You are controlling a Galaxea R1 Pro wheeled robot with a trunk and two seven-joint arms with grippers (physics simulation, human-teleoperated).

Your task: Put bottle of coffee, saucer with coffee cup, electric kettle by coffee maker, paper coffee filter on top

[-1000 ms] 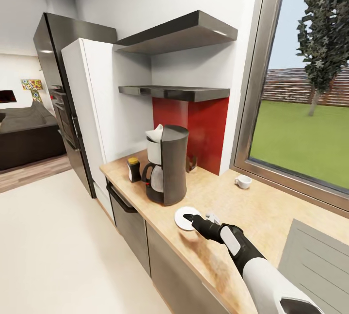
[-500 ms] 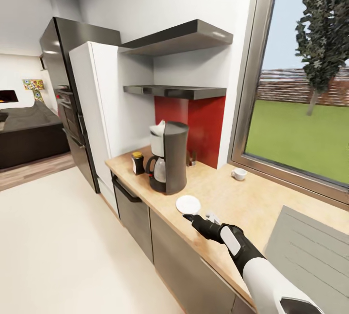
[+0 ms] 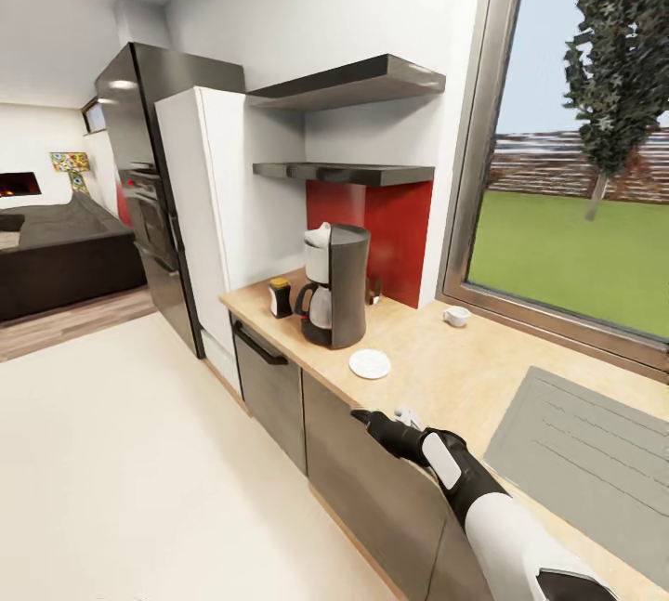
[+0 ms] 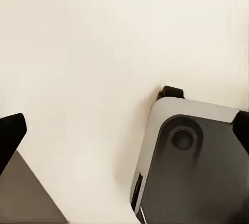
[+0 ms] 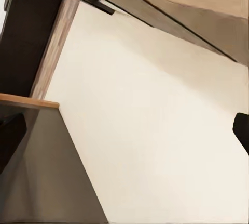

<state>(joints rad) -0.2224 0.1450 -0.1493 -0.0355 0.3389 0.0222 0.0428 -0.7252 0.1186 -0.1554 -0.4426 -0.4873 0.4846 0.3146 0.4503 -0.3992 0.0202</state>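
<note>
My right end effector [image 3: 383, 418] hangs off the front edge of the worktop [image 3: 437, 369], over the grey cabinet fronts [image 3: 353, 434], holding nothing. In the right wrist view its two dark fingertips [image 5: 11, 135] sit at opposite edges of the picture, so it is spread wide, with pale floor [image 5: 155, 130] between them. Left wrist view: dark fingertips [image 4: 10, 133] also far apart, wide and empty, over floor [image 4: 78, 52] and the robot's grey base [image 4: 197, 167].

Saucer [image 3: 370, 363] lies flat on the worktop at about 12 o'clock from my right end effector, well apart from it, just beside the coffee maker [image 3: 334, 296] at its 5 o'clock. A white paper filter [image 3: 319, 236] sticks up from the top of the coffee maker. Bottle of coffee [image 3: 280, 297] stands upright on the worktop at the coffee maker's 9 o'clock, close by. Coffee cup [image 3: 455, 316] sits on the worktop by the window [image 3: 567, 164], at 3 o'clock from the coffee maker, apart from the saucer. Something dark shows behind the coffee maker against the red panel [image 3: 395, 234]; cannot tell what. Two black shelves [image 3: 358, 174] on the wall above. Grey sink drainer [image 3: 585, 462] at 3 o'clock of my right arm.
</note>
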